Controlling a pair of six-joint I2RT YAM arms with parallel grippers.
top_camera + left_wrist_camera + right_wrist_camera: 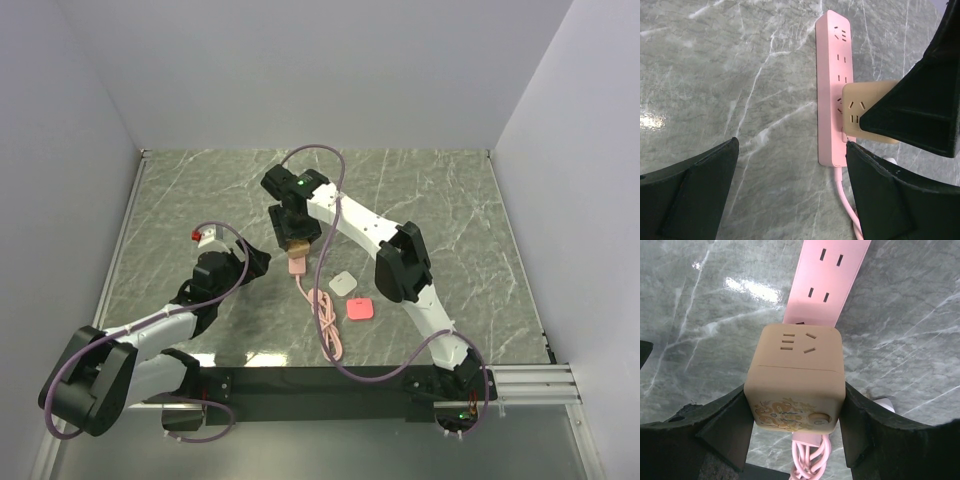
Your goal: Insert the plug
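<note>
Cube over power strip cord end; plug on table, right of cord.

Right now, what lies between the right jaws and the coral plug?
A small white square piece lies between them, close beside the plug; the top view shows it.

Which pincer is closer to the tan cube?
Right. The right pincer grips the cube by both sides; the left pincer stands open off to its left, not touching it.
</note>
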